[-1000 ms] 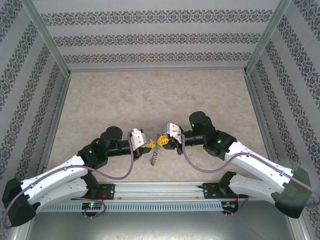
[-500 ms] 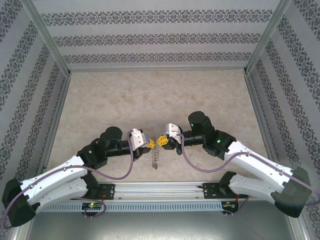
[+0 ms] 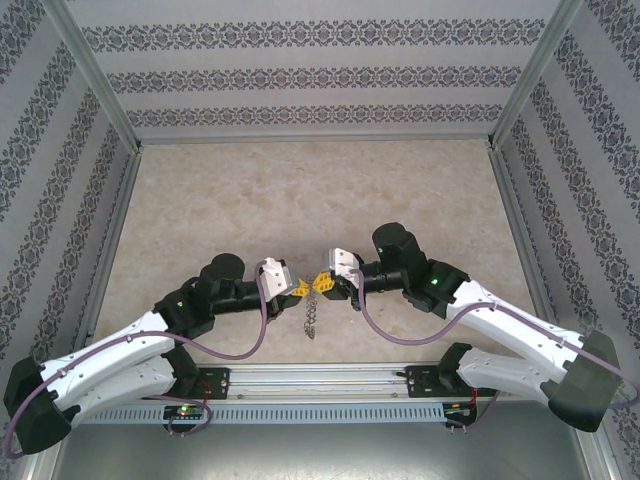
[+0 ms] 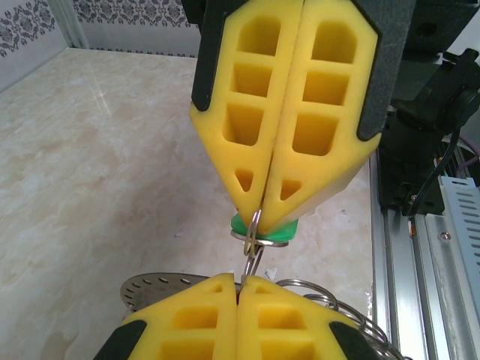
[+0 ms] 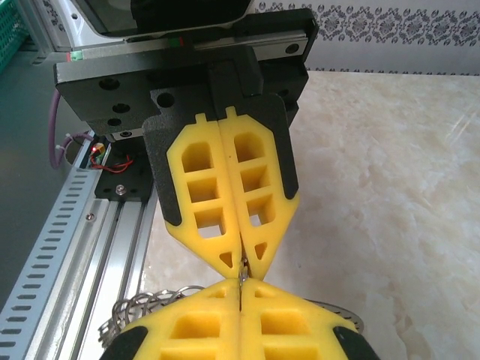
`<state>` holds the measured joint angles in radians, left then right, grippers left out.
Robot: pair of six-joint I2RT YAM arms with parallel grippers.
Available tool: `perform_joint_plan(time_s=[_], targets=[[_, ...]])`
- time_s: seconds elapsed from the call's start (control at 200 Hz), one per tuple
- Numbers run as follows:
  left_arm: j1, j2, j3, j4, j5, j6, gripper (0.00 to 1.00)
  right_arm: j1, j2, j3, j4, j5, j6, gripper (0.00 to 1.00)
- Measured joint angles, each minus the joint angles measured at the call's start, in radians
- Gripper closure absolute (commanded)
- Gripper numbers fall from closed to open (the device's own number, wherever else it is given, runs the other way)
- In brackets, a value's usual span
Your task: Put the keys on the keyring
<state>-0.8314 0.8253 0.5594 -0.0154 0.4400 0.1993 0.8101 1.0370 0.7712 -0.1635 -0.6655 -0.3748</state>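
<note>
My left gripper and right gripper meet tip to tip above the near middle of the table, both shut. In the left wrist view my left gripper pinches a thin wire of the keyring. The right fingertips just above clamp the same wire loop and a tiny key with a green head. From the right wrist my right gripper touches the left fingertips, with a sliver of metal between. The keyring's coil of rings hangs below the grippers.
A perforated silver disc and several linked rings dangle under the fingers. The aluminium rail with both arm bases runs along the near edge. Patterned walls enclose the marble tabletop.
Both grippers have stayed shut and tip to tip. The right gripper has shifted slightly down, and the hanging coil of rings now hangs straighter and lower.
</note>
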Motion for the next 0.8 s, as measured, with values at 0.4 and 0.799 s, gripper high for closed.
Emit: perform_joint_plan(time_s=[0.4, 0.799], targets=[[0.000, 0.000, -0.001, 0.000, 0.000, 0.000, 1.00, 0.011, 0.000, 0.000, -0.029, 0.033, -0.023, 1.00], [0.001, 0.000, -0.001, 0.001, 0.001, 0.000, 1.00, 0.035, -0.016, 0.000, -0.036, 0.088, -0.052, 1.00]])
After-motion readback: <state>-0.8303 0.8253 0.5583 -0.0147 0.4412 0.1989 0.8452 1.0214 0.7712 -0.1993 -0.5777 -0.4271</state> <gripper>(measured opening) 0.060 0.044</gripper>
